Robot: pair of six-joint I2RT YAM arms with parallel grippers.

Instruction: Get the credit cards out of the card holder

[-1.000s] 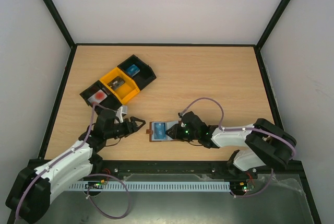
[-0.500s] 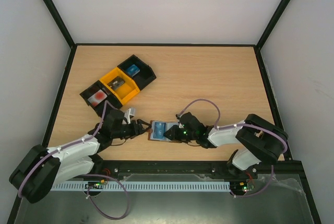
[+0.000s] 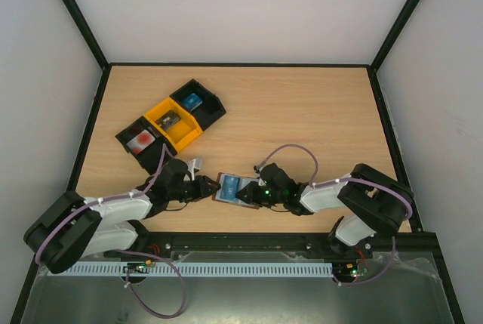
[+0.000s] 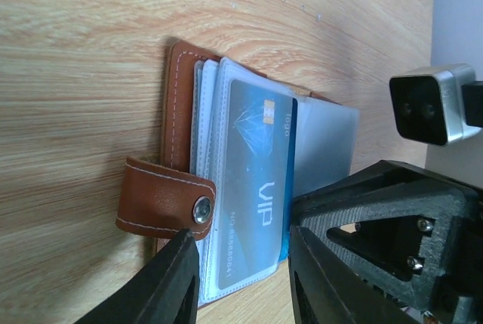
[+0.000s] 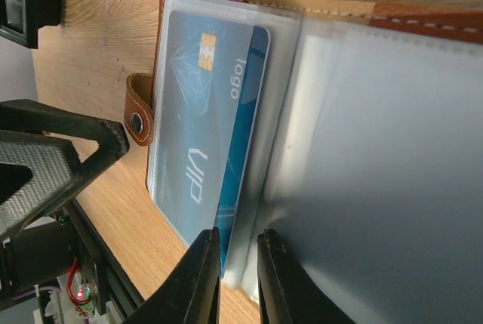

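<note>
So the wallet (image 4: 178,105) is laid open, near middle of the table (image 3: 302,112).
The left gripper (image 4: 241,239) is spread apart at the snap tab (image 4: 162,199); the right gripper (image 5: 236,239) is slightly open at a clear sleeve (image 5: 362,150), blue card (image 4: 256,188) tucked inside.

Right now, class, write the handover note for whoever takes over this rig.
Left gripper: open, beside the card holder's snap strap.
Right gripper: jaws close together at the holder's sleeve edge; grip unclear.
Done: white card, grey card and blue card lie in the trays.
Left to do: draw the VIP card from its sleeve.
</note>
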